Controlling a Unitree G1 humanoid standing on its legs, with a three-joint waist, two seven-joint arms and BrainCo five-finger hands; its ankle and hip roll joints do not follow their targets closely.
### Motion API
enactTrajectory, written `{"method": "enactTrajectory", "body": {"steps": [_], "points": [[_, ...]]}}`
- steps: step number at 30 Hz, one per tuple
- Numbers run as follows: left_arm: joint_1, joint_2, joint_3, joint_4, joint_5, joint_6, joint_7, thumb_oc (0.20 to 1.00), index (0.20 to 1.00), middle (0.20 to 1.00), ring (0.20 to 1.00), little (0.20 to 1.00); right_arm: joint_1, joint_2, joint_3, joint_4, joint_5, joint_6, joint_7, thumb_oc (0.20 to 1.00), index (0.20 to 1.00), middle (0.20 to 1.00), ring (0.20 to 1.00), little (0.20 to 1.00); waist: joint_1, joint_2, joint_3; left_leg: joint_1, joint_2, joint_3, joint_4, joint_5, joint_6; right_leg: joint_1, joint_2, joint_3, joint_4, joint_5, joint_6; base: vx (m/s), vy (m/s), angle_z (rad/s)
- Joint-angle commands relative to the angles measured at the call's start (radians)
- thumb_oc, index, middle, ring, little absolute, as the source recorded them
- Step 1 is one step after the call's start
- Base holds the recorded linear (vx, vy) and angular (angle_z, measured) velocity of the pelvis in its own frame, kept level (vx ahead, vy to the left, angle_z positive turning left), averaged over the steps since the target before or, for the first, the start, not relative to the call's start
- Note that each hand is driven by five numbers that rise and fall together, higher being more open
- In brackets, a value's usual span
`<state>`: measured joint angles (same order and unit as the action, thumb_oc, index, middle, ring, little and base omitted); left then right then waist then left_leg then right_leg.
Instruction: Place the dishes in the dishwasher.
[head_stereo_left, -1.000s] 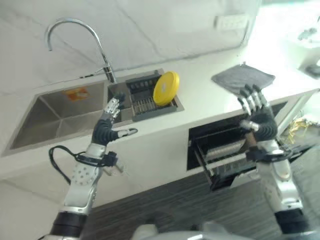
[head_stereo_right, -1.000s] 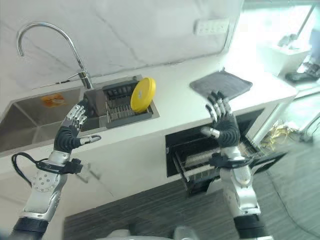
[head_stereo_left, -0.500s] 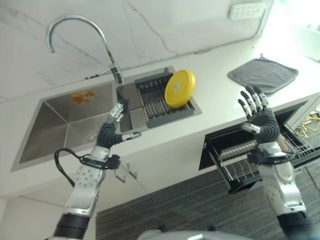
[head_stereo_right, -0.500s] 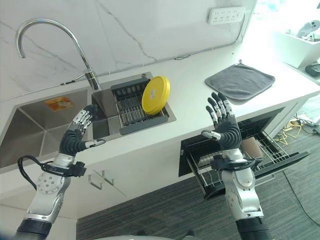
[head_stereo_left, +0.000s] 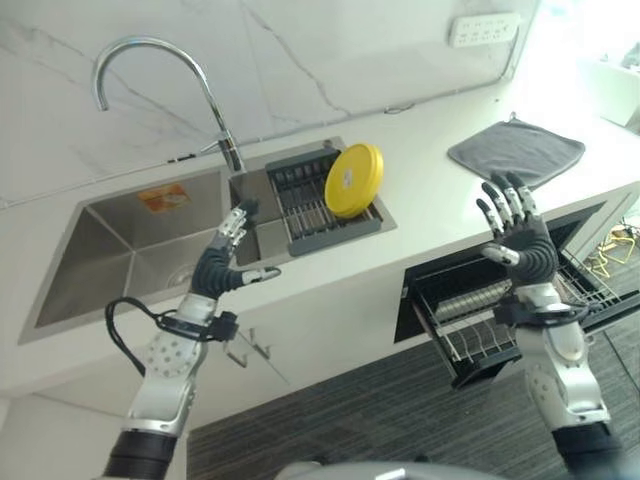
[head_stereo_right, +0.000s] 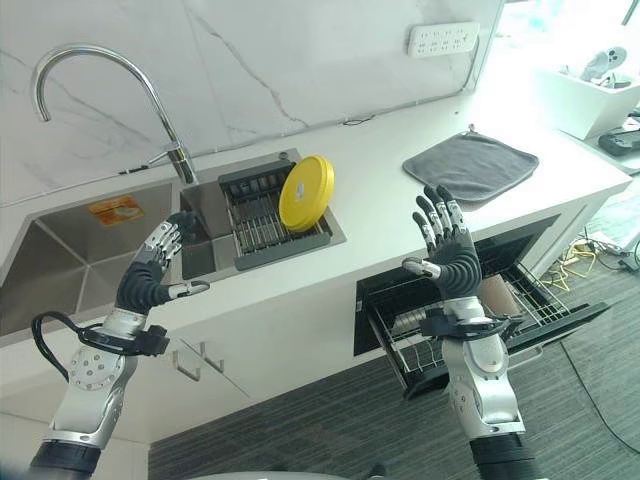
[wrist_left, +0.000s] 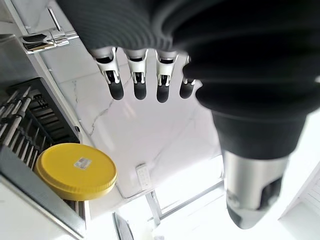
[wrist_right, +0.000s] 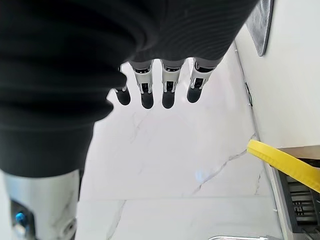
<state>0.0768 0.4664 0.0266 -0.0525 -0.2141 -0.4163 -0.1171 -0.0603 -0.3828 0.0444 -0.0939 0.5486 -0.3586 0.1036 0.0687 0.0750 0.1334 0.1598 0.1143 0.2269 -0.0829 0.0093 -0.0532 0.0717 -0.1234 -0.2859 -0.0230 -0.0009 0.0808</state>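
Yellow plate (head_stereo_left: 354, 181) is the only dish showing, and it's standing on edge, tilted, in the dark dish rack (head_stereo_left: 322, 204) that sits in the right part of the steel sink (head_stereo_left: 120, 245). So it's up and off to the right of the left hand (head_stereo_left: 222, 262), near it but not touching, and well apart from the right hand (head_stereo_left: 522, 240), way over on that hand's left side

Left hand is raised in front of the sink edge with fingers straight and spread, thumb poking out sideways, nothing in it. In its own wrist cam the fingers (wrist_left: 137, 80) hang loose in a row and the plate shows past them in the rack

Right hand is held up too, palm-ish toward the counter, fingers (wrist_right: 169, 82) fanned out and relaxed, holding nothing. It hovers over the dishwasher (head_stereo_right: 455, 310), whose door is down and whose wire basket (head_stereo_right: 440, 345) is pulled out, just below and behind the hand

Other stuff: curved tap (head_stereo_left: 150, 75) behind the sink, beyond the left hand. Grey cloth (head_stereo_right: 470, 166) lies flat on the white counter (head_stereo_right: 380, 205) past the right hand, and a wall socket (head_stereo_right: 441, 39) is up on the marble wall behind that
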Motion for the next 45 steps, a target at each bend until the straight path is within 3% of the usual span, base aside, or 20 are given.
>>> {"method": "enactTrajectory", "body": {"steps": [1,4,5,7,8,9,11,13,16,25,36,45], "points": [[-0.042,0.047,0.048,-0.033,0.019,-0.053,0.036,1.0,1.0,1.0,1.0,1.0,-0.067,0.007,0.02,-0.048,-0.009,-0.05,0.013,1.0,1.0,1.0,1.0,1.0,0.007,-0.03,0.01,-0.043,0.011,-0.008,0.051,0.019,-0.013,0.028,-0.037,-0.072,0.154,-0.069,0.015,-0.04,-0.114,-0.68],[-0.056,0.046,0.037,-0.032,0.02,-0.054,0.058,1.0,1.0,1.0,1.0,1.0,-0.077,-0.01,0.028,-0.04,-0.004,-0.042,0.027,1.0,1.0,1.0,1.0,1.0,0.001,-0.038,0.02,-0.062,0.002,-0.01,0.121,-0.006,-0.019,0.028,-0.019,-0.064,0.149,-0.079,-0.007,-0.05,-0.144,-0.25],[-0.062,0.038,0.03,-0.04,0.012,-0.052,0.079,1.0,1.0,1.0,1.0,1.0,-0.086,-0.036,0.023,-0.039,-0.002,-0.025,0.046,1.0,1.0,1.0,1.0,1.0,0.001,-0.047,0.036,-0.112,-0.021,0.003,0.258,-0.03,-0.021,0.037,-0.015,-0.068,0.142,-0.08,-0.03,-0.06,-0.188,-0.14],[-0.05,0.027,0.032,-0.04,-0.005,-0.063,0.07,1.0,1.0,1.0,1.0,1.0,-0.09,-0.046,0.024,-0.036,-0.005,-0.022,0.046,1.0,1.0,1.0,1.0,1.0,0.016,-0.05,0.07,-0.241,-0.024,-0.052,0.453,0.058,-0.047,0.059,0.005,-0.041,0.134,-0.077,-0.055,0.02,-0.204,0.0],[-0.041,0.023,0.039,-0.039,-0.008,-0.065,0.057,1.0,1.0,1.0,1.0,1.0,-0.089,-0.041,0.023,-0.031,-0.007,-0.023,0.049,1.0,1.0,1.0,1.0,1.0,0.018,-0.046,0.072,-0.254,-0.013,-0.054,0.439,0.074,-0.049,0.065,0.013,-0.035,0.133,-0.078,-0.054,0.26,-0.034,-0.17],[-0.015,0.014,0.054,-0.05,0.0,-0.066,0.042,1.0,1.0,1.0,1.0,1.0,-0.084,-0.022,0.032,-0.035,-0.013,-0.019,0.063,1.0,1.0,1.0,1.0,1.0,0.024,-0.028,0.065,-0.233,0.035,-0.07,0.288,0.149,-0.066,0.076,0.032,-0.017,0.133,-0.089,-0.043,0.27,0.064,-0.39],[0.002,0.008,0.059,-0.064,0.001,-0.07,0.039,1.0,1.0,1.0,1.0,1.0,-0.075,-0.015,0.037,-0.043,-0.019,-0.018,0.059,1.0,1.0,1.0,1.0,1.0,0.028,-0.019,0.061,-0.224,0.074,-0.074,0.184,0.208,-0.077,0.088,0.032,-0.014,0.129,-0.096,-0.039,0.24,0.102,-0.48],[0.006,0.012,0.059,-0.068,0.003,-0.066,0.047,1.0,1.0,1.0,1.0,1.0,-0.073,-0.014,0.045,-0.045,-0.011,-0.016,0.054,1.0,1.0,1.0,1.0,1.0,0.02,-0.02,0.054,-0.192,0.097,-0.035,0.121,0.173,-0.07,0.086,0.013,-0.033,0.137,-0.101,-0.034,0.17,0.118,-0.52],[-0.025,0.022,0.04,-0.044,0.022,-0.079,0.058,1.0,1.0,1.0,1.0,1.0,-0.061,-0.019,0.052,-0.047,0.021,-0.019,0.06,1.0,1.0,1.0,1.0,1.0,0.007,-0.022,0.041,-0.144,0.081,0.014,0.097,0.119,-0.058,0.075,-0.022,-0.075,0.155,-0.099,-0.017,0.14,0.078,-0.41],[-0.038,0.027,0.02,-0.037,0.022,-0.07,0.046,1.0,1.0,1.0,1.0,1.0,-0.088,-0.011,0.052,-0.018,0.0,-0.016,0.048,1.0,1.0,1.0,1.0,1.0,0.03,-0.012,0.041,-0.108,-0.006,-0.04,0.106,0.041,-0.035,0.047,-0.042,-0.089,0.143,-0.078,-0.011,0.08,0.018,0.1],[-0.024,0.022,0.01,-0.048,0.026,-0.072,0.036,1.0,1.0,1.0,1.0,1.0,-0.108,-0.018,0.075,-0.021,-0.016,0.042,0.071,1.0,1.0,1.0,1.0,1.0,0.045,-0.011,0.041,-0.106,-0.012,-0.042,0.1,0.039,-0.032,0.041,-0.041,-0.103,0.134,-0.073,-0.015,0.01,0.004,0.01],[-0.024,0.032,-0.009,-0.065,0.022,-0.063,0.007,1.0,1.0,1.0,1.0,1.0,-0.164,-0.014,0.079,0.012,-0.009,0.121,-0.019,1.0,1.0,1.0,1.0,1.0,0.069,-0.014,0.041,-0.096,-0.02,-0.043,0.114,0.023,-0.023,0.052,-0.046,-0.126,0.14,-0.073,-0.016,0.09,0.047,0.07]]}}
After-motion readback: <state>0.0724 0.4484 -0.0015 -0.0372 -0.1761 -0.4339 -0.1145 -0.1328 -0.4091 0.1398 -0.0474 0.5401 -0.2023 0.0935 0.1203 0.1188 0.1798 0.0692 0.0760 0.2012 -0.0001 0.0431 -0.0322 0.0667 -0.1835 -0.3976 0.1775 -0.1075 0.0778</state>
